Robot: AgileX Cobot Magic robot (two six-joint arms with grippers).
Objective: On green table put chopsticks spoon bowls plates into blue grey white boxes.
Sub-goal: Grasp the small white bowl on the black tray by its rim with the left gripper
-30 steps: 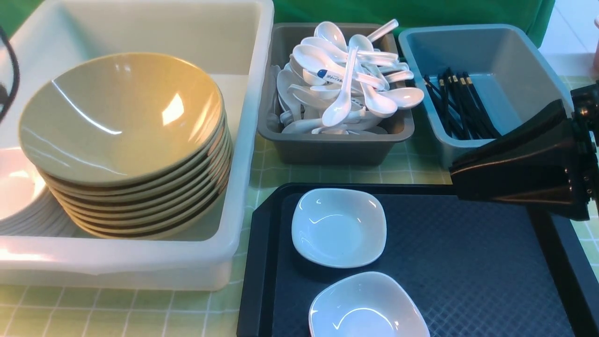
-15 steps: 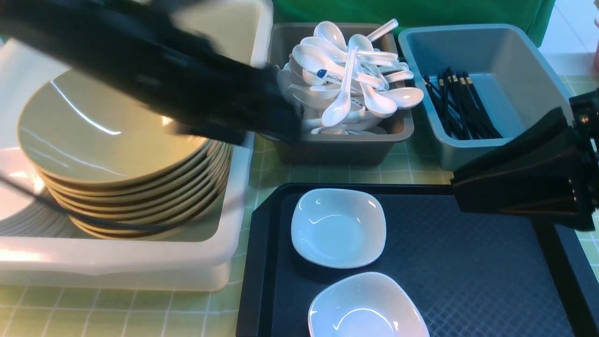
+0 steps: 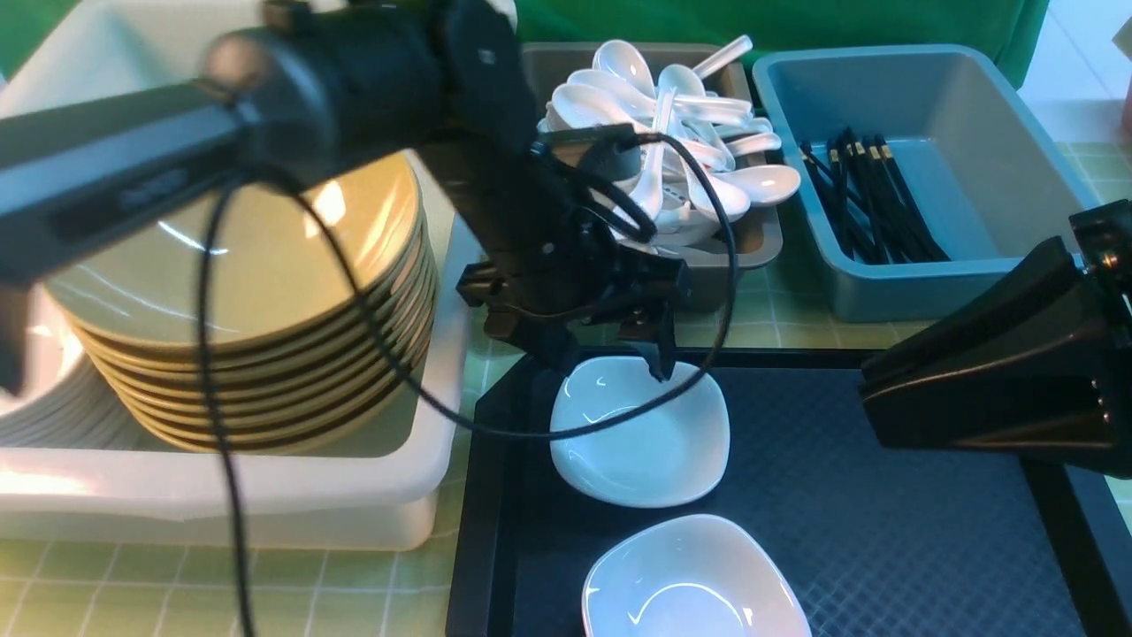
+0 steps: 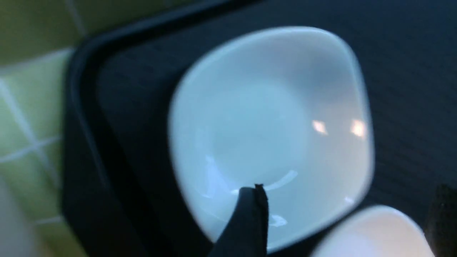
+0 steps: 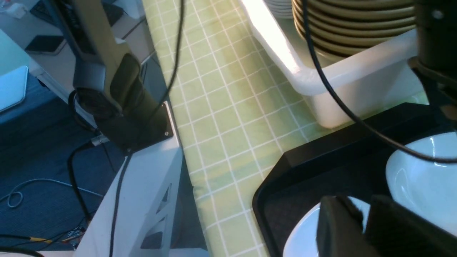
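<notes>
Having swung in from the left, left gripper point(image 3: 606, 361) hovers wide-open over far white dish point(image 3: 654, 451)

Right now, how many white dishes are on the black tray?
2. One white dish sits at the far left of the black tray; the second white dish lies nearer the camera, cut by the bottom edge. The right arm covers some tray, so more may hide.

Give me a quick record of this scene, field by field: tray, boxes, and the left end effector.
Tray: black, holding far dish and near dish, both white
Left end effector: open, over the far dish
White box: stack of olive bowls
Grey box: white spoons
Blue box: black chopsticks
</notes>
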